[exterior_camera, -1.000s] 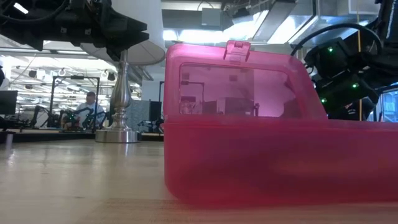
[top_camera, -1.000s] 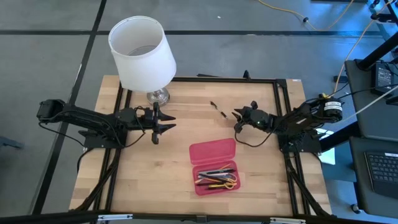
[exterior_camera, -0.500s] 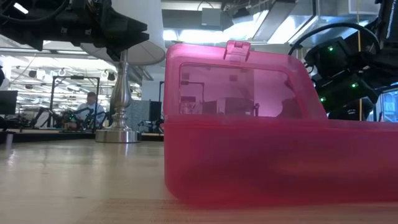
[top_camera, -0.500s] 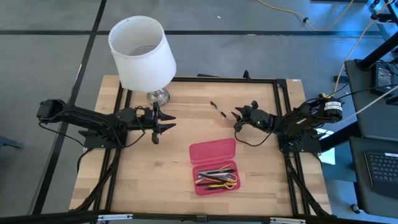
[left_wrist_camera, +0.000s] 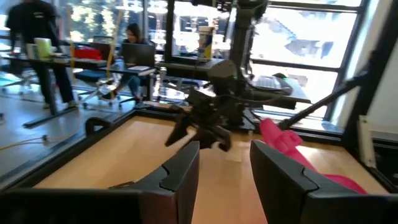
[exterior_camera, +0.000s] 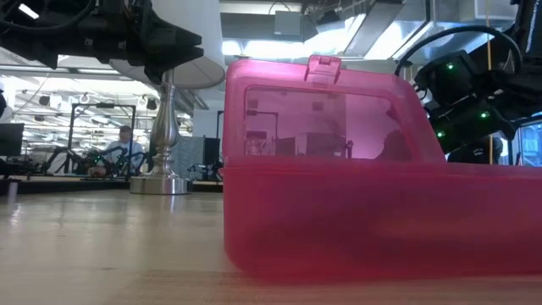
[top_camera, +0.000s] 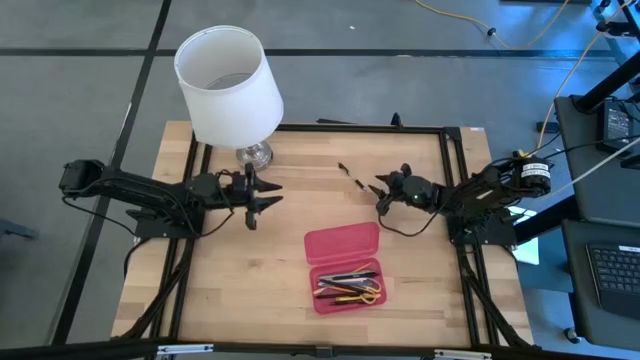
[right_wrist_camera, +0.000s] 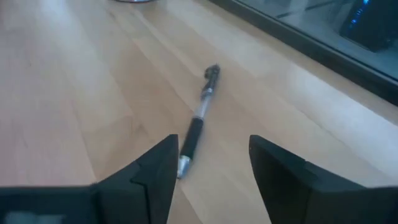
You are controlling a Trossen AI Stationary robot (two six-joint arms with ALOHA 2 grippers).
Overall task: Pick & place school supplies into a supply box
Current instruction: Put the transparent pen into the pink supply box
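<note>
Right gripper [right_wrist_camera: 208,171] hovered low, fingers parted, black pen [right_wrist_camera: 198,123] on table just ahead. Supply box [top_camera: 345,266] lay open nearby. Left gripper [top_camera: 262,199] waited, spread, empty.

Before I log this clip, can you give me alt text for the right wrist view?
A slim black-and-clear pen lies alone on the pale wooden table, straight ahead of the right end effector. Its two dark fingers are spread open, with the pen's near tip between them, not yet gripped.
</note>
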